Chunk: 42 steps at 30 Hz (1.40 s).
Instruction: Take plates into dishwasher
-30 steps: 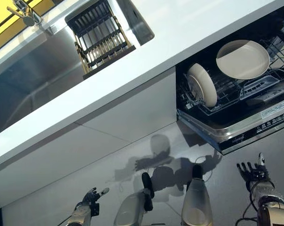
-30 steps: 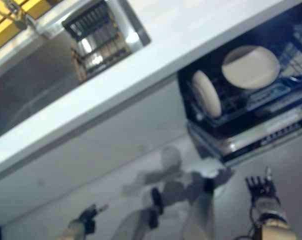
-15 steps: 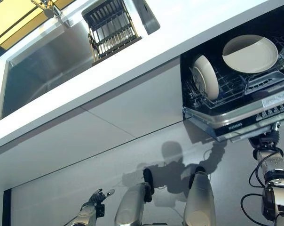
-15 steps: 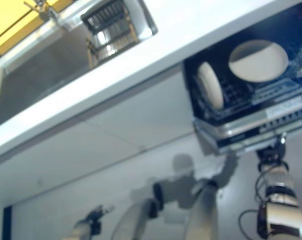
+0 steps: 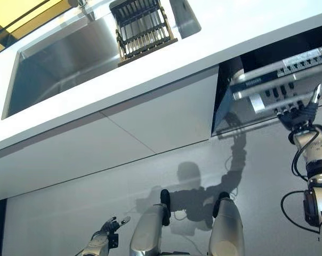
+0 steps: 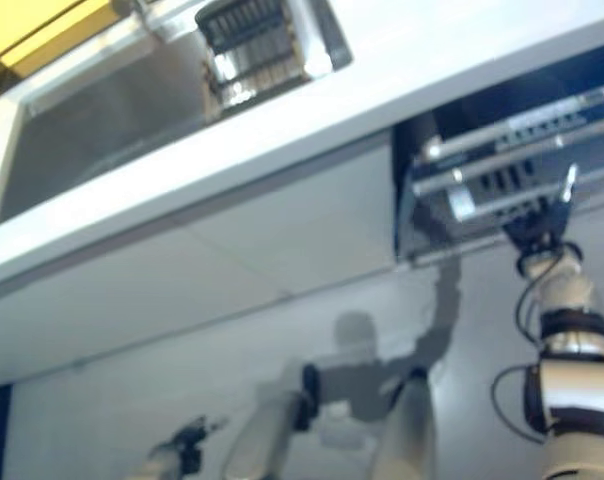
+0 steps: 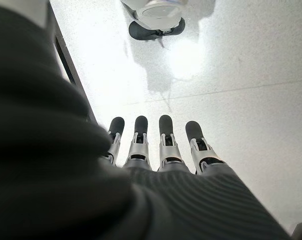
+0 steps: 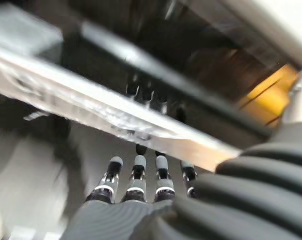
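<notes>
Left hand (image 5: pixel 105 234) hangs low by the floor (image 5: pixel 70 213), idle, fingers straight and relaxed in its wrist view, holding nothing.

Right hand (image 5: pixel 298 113) is raised to the dishwasher door (image 5: pixel 267 88), fingers straight and spread a little, tips on or just at the door's lower edge; nothing clamped. Its wrist view shows the straight fingers (image 8: pixel 135 172) under the door's metal lip, contact looks likely but can't confirm.

Door is tilted up, most of the way shut, with a dark gap above it. Only part of a plate is visible, in the gap behind the door's left end: the rack inside is hidden behind the door. Neither hand carries one.

Further back, the white counter (image 5: pixel 214 48), then the sink (image 5: pixel 65 58) with a drying rack (image 5: pixel 142 26) at its edge; rack looks empty of plates.

Judgement: loading looks finished, since no plates are left outside. What's left is pushing the door fully closed.
</notes>
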{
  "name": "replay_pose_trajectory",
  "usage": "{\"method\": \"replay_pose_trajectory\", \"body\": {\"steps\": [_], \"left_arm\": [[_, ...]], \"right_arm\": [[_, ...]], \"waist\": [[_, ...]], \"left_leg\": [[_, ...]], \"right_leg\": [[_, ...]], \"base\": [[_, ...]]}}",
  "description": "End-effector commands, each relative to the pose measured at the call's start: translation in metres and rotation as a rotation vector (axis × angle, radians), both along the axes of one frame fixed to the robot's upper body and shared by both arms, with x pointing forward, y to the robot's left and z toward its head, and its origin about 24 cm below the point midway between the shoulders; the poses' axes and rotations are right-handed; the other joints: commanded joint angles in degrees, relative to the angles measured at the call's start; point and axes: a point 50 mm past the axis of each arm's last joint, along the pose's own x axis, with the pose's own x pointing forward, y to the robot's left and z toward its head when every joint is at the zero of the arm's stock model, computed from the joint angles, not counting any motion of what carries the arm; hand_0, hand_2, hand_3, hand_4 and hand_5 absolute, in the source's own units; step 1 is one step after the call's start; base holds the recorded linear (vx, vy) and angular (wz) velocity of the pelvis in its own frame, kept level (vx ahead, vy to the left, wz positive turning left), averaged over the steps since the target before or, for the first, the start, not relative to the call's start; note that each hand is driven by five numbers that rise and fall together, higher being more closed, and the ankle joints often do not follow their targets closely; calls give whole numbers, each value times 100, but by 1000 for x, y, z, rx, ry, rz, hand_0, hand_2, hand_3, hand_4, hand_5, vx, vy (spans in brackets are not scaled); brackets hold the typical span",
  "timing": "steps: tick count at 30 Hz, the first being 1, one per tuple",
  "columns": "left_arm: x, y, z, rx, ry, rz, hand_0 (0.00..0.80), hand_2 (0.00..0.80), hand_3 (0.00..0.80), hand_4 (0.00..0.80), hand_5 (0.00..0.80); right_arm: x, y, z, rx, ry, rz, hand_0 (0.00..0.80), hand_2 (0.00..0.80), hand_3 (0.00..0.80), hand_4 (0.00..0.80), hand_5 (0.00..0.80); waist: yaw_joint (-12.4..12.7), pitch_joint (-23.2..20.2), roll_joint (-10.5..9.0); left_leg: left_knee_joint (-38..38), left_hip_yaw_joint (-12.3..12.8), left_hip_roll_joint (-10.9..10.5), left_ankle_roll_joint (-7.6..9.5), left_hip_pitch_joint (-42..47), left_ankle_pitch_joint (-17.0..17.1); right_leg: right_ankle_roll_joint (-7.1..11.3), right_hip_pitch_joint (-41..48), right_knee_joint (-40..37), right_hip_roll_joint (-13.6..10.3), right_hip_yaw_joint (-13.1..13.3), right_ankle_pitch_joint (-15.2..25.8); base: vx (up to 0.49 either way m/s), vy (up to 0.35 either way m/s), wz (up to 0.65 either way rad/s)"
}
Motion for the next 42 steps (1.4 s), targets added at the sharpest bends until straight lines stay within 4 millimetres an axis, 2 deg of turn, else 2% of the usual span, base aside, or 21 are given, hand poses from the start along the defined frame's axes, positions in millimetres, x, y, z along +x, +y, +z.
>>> {"method": "replay_pose_trajectory", "body": {"steps": [1,4,9,13,16,19,21,22,25,27,28,30,32,35,37,39,40,42], "left_arm": [[-9,35,6,86,5,19,0,0,0,0,0],[-7,37,7,96,-7,17,0,0,0,0,0],[-2,40,10,108,-17,18,0,0,0,0,0],[-3,45,11,111,-11,27,0,0,0,0,0],[-8,47,10,113,4,39,0,0,0,0,0],[-10,49,9,116,14,48,0,0,0,0,0],[-12,50,9,121,19,43,0,0,0,0,0],[-14,51,8,126,29,33,0,0,0,0,0],[-15,48,7,140,43,-13,0,0,0,0,0],[-16,43,4,141,66,-47,0,0,0,0,0],[-17,42,4,138,73,-55,0,0,0,0,0],[-20,31,-1,112,110,-96,0,0,0,0,0],[-23,18,-6,77,136,-120,0,0,0,0,0],[-28,-3,-13,40,164,-149,0,0,0,0,0],[-30,-14,-15,18,179,-187,0,0,0,0,0],[-34,-25,-18,1,193,-205,0,0,0,0,0],[-34,-26,-18,-8,197,-188,0,0,0,0,0],[-32,-25,-18,-11,198,-190,0,0,0,0,0]], "right_arm": [[8,8,50,-111,-139,52,0,0,0,0,0],[2,-4,27,-155,-30,21,0,0,0,0,0],[-6,-11,-8,-206,116,20,0,0,0,0,0],[-20,-8,-62,-345,338,69,0,0,0,0,0],[-41,-5,-111,-446,514,139,0,0,0,0,0],[-62,2,-149,-541,631,199,0,0,0,0,0],[-74,11,-172,-585,700,230,0,0,0,0,0],[-87,19,-191,-628,753,258,0,0,0,0,0],[-113,35,-225,-631,820,302,0,0,0,0,0],[-132,57,-251,-618,864,353,0,0,0,0,0],[-137,63,-257,-596,884,365,0,0,0,0,0],[-169,99,-292,-544,971,410,0,0,0,0,0],[-190,119,-309,-516,1038,439,0,0,0,0,0],[-213,139,-325,-398,1115,428,0,0,0,0,0],[-220,146,-330,-403,1139,445,0,0,0,0,0],[-225,155,-333,-506,1161,501,0,0,0,0,0],[-229,160,-335,-611,1172,583,0,0,0,0,0],[-230,166,-336,-694,1166,667,0,0,0,0,0]], "waist": [[209,-369,-474],[199,-386,-557],[165,-448,-689],[106,-638,-874],[43,-923,-1024],[-6,-1190,-1114],[-31,-1352,-1153],[-55,-1483,-1183],[-67,-1705,-1224],[-89,-1824,-1265],[-100,-1847,-1277],[-165,-1935,-1316],[-197,-2008,-1334],[-210,-2094,-1331],[-211,-2115,-1317],[-211,-2136,-1297],[-205,-2137,-1276],[-176,-2141,-1274]], "left_leg": [[726,128,-225,356,-154,38],[591,167,-165,348,-38,81],[348,232,-92,336,156,68],[-286,300,-70,348,488,117],[-1053,319,-76,334,914,273],[-1655,350,-54,328,1264,427],[-1910,379,-30,320,1409,491],[-2121,424,-17,322,1524,547],[-2275,409,-43,307,1559,544],[-2275,443,-43,326,1556,515],[-2275,458,-47,342,1566,506],[-2275,508,-37,387,1650,465],[-2275,549,-32,408,1698,431],[-2275,560,-49,445,1775,384],[-2275,553,-52,461,1803,364],[-2275,530,-64,477,1844,340],[-2275,509,-74,491,1883,316],[-2275,464,-84,497,1903,307]], "right_leg": [[-438,607,-569,366,-144,258],[-408,756,-781,400,-150,347],[-339,1006,-1157,452,-127,500],[-196,1334,-1815,510,-59,810],[-16,1721,-2539,577,17,1083],[109,1985,-3056,616,40,1331],[162,2101,-3274,634,22,1435],[207,2190,-3448,641,-12,1511],[274,2328,-3769,661,-100,1655],[283,2336,-3812,671,-117,1666],[279,2338,-3800,674,-117,1656],[275,2385,-3732,681,-103,1602],[266,2446,-3753,683,-109,1588],[263,2551,-3780,691,-107,1561],[252,2590,-3776,691,-114,1538],[248,2641,-3773,692,-113,1507],[247,2686,-3759,687,-128,1467],[242,2728,-3753,682,-157,1431]], "base": [[24,-3,9],[3,0,3],[6,-4,1],[41,-5,-7],[113,8,-10],[113,31,-9],[108,25,-11],[114,30,-7],[64,29,5],[0,0,0],[42,15,1],[73,5,0],[85,6,4],[90,21,0],[63,39,2],[60,62,0],[47,72,-1],[34,51,-1]]}}
